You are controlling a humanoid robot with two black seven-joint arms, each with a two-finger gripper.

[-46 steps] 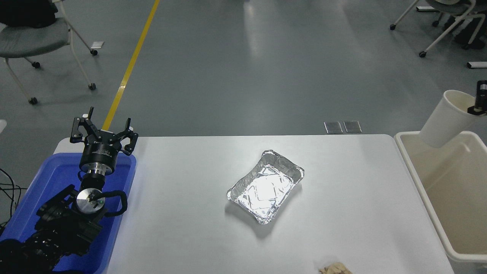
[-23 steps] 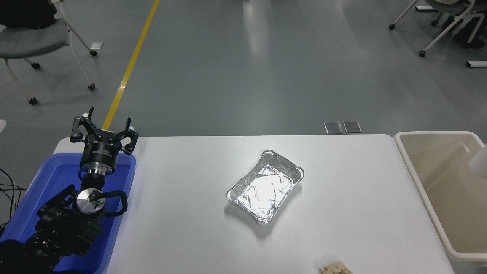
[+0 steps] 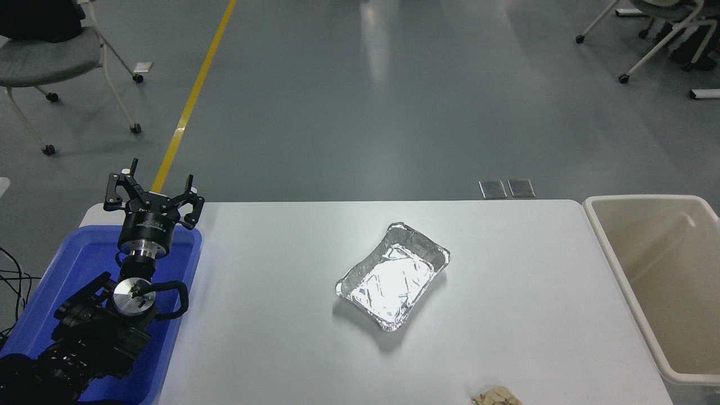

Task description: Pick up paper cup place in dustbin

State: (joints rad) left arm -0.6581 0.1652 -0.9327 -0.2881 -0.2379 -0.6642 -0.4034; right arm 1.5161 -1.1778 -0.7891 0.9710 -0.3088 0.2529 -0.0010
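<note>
So the paper cup is gone from view now: 1 second back it hung tilted over the dustbin's (image 3: 596, 225) far rim, pinched by the right gripper at the frame's right edge, and half a second back only a pale blur showed at that edge over the bin. Now neither the cup nor the right arm shows anywhere, so I can't tell where the cup ended up; whatever part of the bin's inside is visible is just bare cream wall, and the bin is cut off by the right edge, so its floor is mostly hidden. Everything else sits like before. The foil tray (image 3: 392, 275) is left of the dustbin, well apart from it, in the middle of the white table (image 3: 270, 315). A small crumpled tan thing (image 3: 495, 397) lies left of the bin at the bottom edge, half cropped, hard to say what it is. The left gripper (image 3: 153, 194) hasn't moved, parked far left of the bin over the blue tub (image 3: 188, 264), fingers spread wide with nothing in them.
</note>
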